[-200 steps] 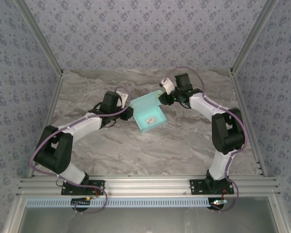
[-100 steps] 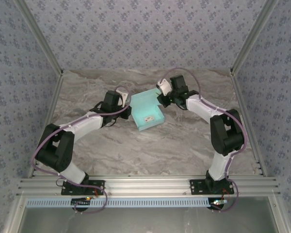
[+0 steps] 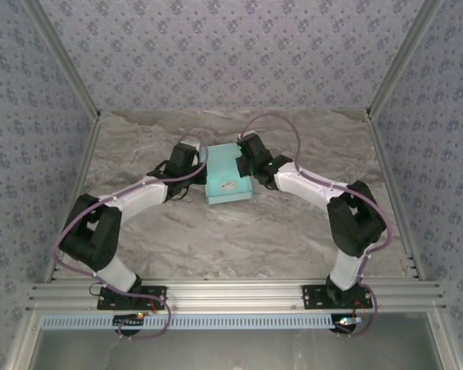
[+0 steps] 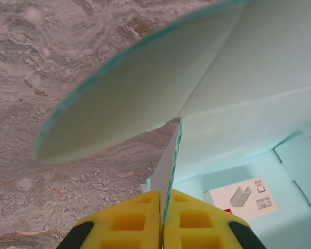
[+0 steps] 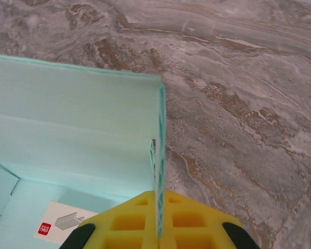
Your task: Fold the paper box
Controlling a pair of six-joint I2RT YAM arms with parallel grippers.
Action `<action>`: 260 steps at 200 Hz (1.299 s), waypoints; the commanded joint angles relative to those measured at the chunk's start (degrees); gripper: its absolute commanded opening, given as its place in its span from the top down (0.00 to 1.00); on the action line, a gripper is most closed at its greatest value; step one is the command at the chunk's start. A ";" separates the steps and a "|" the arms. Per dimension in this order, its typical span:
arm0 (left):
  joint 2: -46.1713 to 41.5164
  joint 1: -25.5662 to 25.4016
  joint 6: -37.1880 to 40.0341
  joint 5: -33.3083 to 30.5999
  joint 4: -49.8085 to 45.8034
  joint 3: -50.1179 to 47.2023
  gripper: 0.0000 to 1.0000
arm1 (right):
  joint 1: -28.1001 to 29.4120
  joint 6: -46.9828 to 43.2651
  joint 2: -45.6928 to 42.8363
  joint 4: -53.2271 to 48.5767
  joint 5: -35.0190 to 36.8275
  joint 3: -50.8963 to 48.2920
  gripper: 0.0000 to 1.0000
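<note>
Left tool (image 4: 163,220) is pinching the paper box (image 3: 225,173) wall at 9 o'clock, right tool (image 5: 158,220) is squeezing the 3 o'clock wall.

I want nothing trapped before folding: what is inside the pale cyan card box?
A small white printed label with a red mark lies on the floor of the pale cyan card box. Floor behind its raised flap is covered.

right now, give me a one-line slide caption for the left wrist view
Left hand shut on a thin wall of the pale cyan paper box, its white label inside, marble table beyond.
</note>
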 commanded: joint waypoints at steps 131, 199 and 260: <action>0.29 -8.80 -16.20 -21.22 11.69 -4.30 1.00 | 3.61 18.98 -4.00 7.60 11.59 -10.56 0.94; -1.59 -11.32 -16.46 -24.58 17.46 -11.08 1.00 | 5.41 24.72 -6.04 13.58 12.29 -16.54 0.93; -3.58 -11.90 -14.66 -25.29 23.17 -18.07 1.00 | 8.81 26.35 -8.11 19.25 16.00 -22.77 0.92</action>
